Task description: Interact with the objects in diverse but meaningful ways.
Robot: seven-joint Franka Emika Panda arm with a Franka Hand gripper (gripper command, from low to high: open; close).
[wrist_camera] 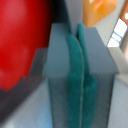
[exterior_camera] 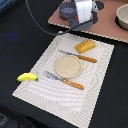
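Low on the exterior frame's left, the yellow banana lies at the placemat's edge on the dark desk, with a round plate between a fork and knife mid-frame. Beyond them sits the bread loaf. At the top the pincer hangs over a grey pot, its teal pads pressed together on its rim, a blurred red tomato close beside them.
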